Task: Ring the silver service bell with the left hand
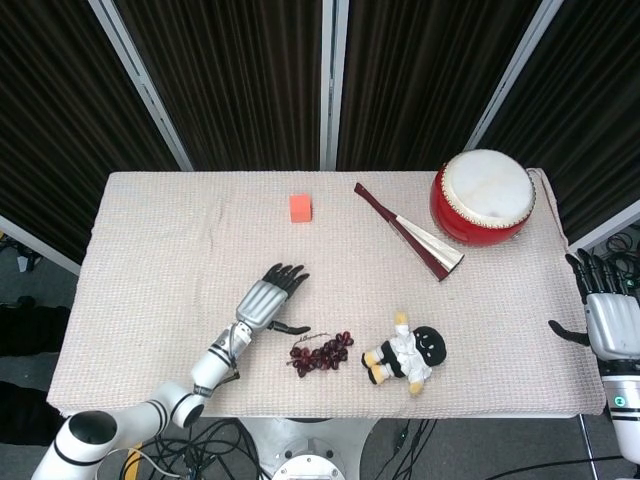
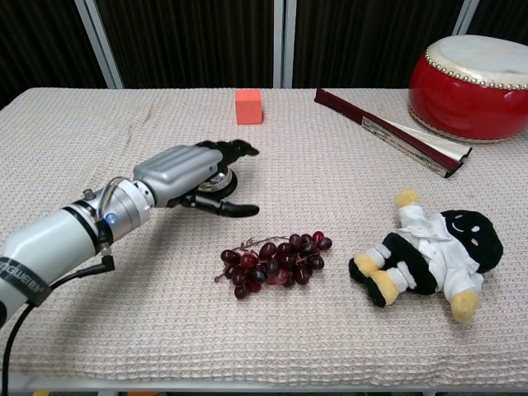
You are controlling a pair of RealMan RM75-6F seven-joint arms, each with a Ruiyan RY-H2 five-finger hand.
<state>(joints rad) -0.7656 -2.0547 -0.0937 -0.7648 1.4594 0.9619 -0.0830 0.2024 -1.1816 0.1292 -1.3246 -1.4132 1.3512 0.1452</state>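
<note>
Left hand (image 2: 191, 172), fingers spread and holding nothing, hovers over the silver dome-shaped service bell (image 2: 216, 182). Next move: press its top button.
</note>
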